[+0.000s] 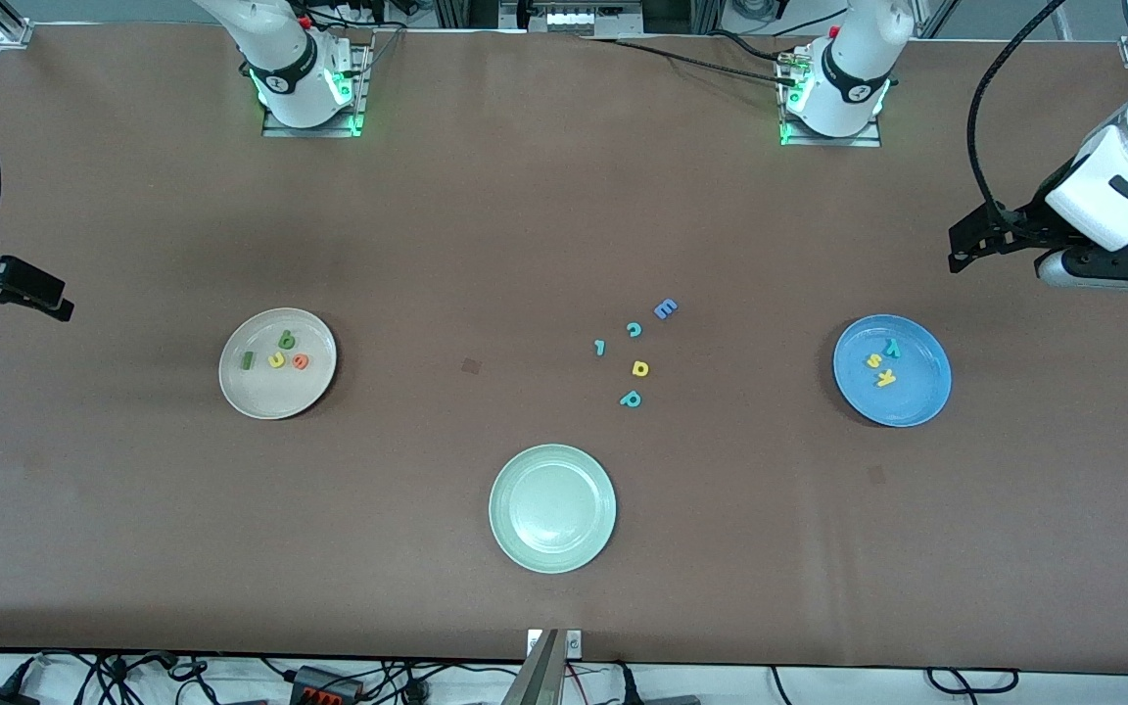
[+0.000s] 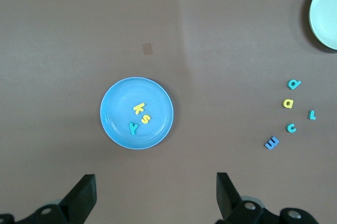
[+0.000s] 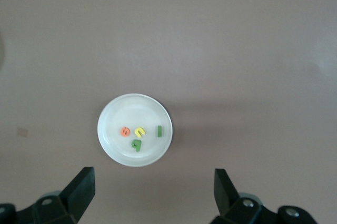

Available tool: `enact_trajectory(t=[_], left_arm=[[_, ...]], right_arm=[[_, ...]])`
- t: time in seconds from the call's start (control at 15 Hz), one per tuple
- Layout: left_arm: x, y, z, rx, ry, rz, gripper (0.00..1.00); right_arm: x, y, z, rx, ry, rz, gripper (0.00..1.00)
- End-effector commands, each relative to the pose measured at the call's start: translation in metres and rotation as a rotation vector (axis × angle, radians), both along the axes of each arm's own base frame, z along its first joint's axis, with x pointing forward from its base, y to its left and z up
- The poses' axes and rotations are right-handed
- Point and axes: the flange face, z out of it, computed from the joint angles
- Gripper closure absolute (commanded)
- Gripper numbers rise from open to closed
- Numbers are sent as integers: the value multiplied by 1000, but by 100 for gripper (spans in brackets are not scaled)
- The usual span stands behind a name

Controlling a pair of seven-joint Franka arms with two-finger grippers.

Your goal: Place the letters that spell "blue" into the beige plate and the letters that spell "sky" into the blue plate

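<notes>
The beige plate holds the green "b", the dark green "l", the yellow "u" and the orange "e". On the blue plate lie the teal "y", the yellow "s" and the yellow "k". My left gripper hangs open and empty over bare table at the left arm's end, the blue plate in its view. My right gripper is open and empty at the right arm's end, looking at the beige plate.
A pale green plate sits nearest the front camera, mid-table. Between the plates lie loose letters: a blue "m", a teal "c", a small teal hook, a yellow letter and a teal "p".
</notes>
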Motion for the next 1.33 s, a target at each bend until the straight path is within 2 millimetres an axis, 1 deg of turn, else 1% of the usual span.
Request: enact_trajectory(t=[0.0,0.07,0.2,0.27,0.47,0.6,0.8,0.87,1.2,1.27], left_arm=[[3,-2,5,-19,7,-5,0],[3,-2,5,-19,7,-5,0],[3,-2,5,-19,7,-3,0],[3,-2,5,-19,7,-3,0],[3,-3,5,-19,7,-3,0],[3,-3,5,-19,7,-3,0],[3,-3,5,-19,7,-3,0],[3,-3,5,-19,7,-3,0],[3,-2,5,-19,7,-2,0],[3,-3,5,-19,7,-3,0]], right_arm=[[-9,-11,9,-23,4,-11,0],[-11,-12,14,-22,-4,-13,0],[-12,-11,13,-24,9,-10,0],[-16,-11,10,-23,34,-17,0],[-32,-10,-2,-16,91,-15,0],[-43,-10,-8,-14,74,-10,0],[-70,-8,-18,-8,34,-5,0],[-74,-8,-17,-7,37,-4,0],[-74,-4,-11,-2,35,47,0],[-74,-4,-7,-1,29,47,0]])
